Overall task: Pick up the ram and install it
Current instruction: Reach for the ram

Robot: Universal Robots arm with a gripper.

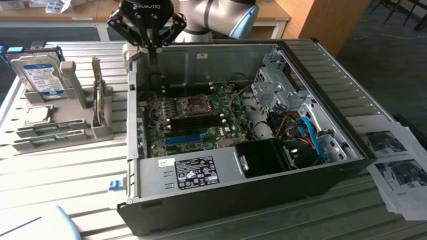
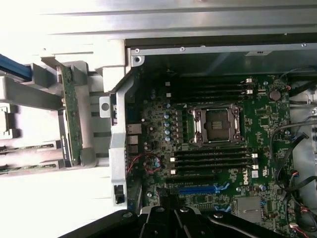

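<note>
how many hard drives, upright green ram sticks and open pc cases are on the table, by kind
hard drive: 1
upright ram stick: 2
open pc case: 1
total: 4

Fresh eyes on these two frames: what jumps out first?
The open black computer case dominates the table, its green motherboard exposed with a bright blue plastic slot. The black gripper hangs shut and empty over the case's rim on the exterior view's left. Further left, a thin green expansion card stands on edge in a grey rack beside a boxy silver hard drive.
</note>
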